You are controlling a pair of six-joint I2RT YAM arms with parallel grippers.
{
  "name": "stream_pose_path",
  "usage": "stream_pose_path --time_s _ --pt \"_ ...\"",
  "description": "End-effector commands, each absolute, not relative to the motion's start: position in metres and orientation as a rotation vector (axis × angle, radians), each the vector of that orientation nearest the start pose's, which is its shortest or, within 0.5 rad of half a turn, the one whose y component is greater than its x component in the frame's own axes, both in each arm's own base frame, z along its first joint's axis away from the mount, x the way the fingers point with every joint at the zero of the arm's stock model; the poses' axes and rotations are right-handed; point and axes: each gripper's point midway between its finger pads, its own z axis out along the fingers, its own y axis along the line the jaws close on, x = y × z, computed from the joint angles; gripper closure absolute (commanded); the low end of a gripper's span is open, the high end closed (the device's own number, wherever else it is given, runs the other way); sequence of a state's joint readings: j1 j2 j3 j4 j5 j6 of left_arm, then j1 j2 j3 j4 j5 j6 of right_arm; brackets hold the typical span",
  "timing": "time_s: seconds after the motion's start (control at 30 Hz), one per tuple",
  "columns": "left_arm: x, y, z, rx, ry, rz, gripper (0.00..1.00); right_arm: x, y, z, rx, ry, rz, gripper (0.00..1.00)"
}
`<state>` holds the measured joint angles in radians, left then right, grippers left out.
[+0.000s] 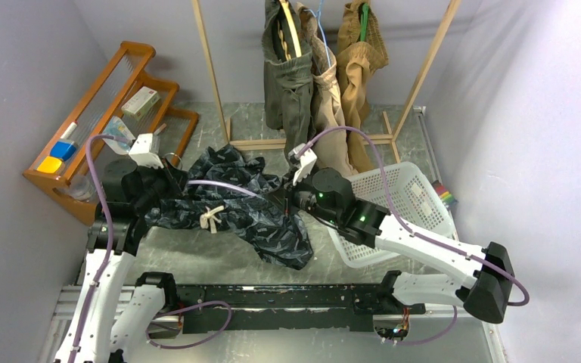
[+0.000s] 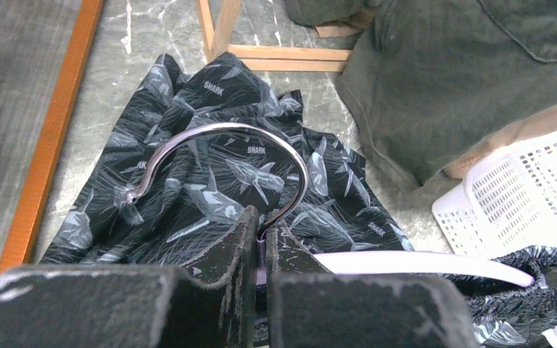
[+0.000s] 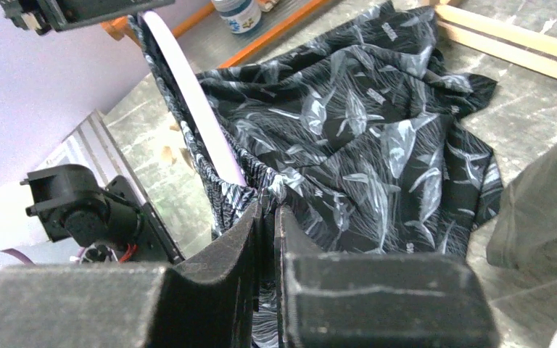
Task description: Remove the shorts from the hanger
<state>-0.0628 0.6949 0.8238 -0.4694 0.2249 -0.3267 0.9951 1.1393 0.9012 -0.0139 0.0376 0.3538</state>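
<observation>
Left gripper (image 2: 262, 226) clamped on hanger (image 2: 413, 262) at hook base. Right gripper (image 3: 268, 210) pinches waistband of navy shorts (image 1: 251, 215), on hanger, mid-tabletop. Olive shorts (image 1: 291, 83), beige shorts (image 1: 333, 98), tan shorts (image 1: 363, 53) hang on rack (image 1: 210, 76), far edge.

Lit softly and evenly from overhead; looked bright, a touch cool on the pale walls (image 1: 15, 91). Threw only faint, soft-edged shadows beneath the dark shorts (image 1: 234, 215) onto the desk (image 1: 197, 261). Caught a thin white glint along the metal hook (image 2: 261, 134) in the left wrist view. Rendered the left claw (image 2: 262, 225) and right claw (image 3: 268, 210), nearest each wrist lens, blurred and grainy, yet kept the printed cloth farther off crisp. Lost detail in the blackest folds.
</observation>
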Motion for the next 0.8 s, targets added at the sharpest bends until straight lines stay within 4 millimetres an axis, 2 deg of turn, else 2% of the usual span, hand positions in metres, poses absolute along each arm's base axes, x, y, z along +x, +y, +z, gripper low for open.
stream_pose_path --time_s 0.0,0.17,0.27,0.37,0.57,0.67,0.77 --pt "0.274 -0.051 0.288 -0.178 1.793 -0.408 0.93 0.208 0.308 0.221 -0.595 1.916 0.768 0.91" --pt "0.274 -0.047 0.287 -0.19 1.813 -0.381 0.93 0.213 0.298 0.217 -0.574 1.922 0.711 0.92" --pt "0.274 -0.045 0.284 -0.212 1.823 -0.371 0.93 0.197 0.307 0.215 -0.696 1.894 0.786 0.92" --pt "0.273 -0.039 0.284 -0.239 1.826 -0.341 0.93 0.178 0.31 0.199 -0.82 1.921 0.84 0.93" --pt "0.274 -0.038 0.284 -0.294 1.808 -0.365 0.93 0.16 0.309 0.167 -0.901 1.988 0.888 0.93" --pt "0.274 -0.035 0.285 -0.312 1.811 -0.345 0.93 0.163 0.309 0.163 -0.887 2.005 0.873 0.94" --pt "0.273 -0.031 0.286 -0.336 1.817 -0.33 0.93 0.177 0.294 0.165 -0.812 1.995 0.763 0.99"
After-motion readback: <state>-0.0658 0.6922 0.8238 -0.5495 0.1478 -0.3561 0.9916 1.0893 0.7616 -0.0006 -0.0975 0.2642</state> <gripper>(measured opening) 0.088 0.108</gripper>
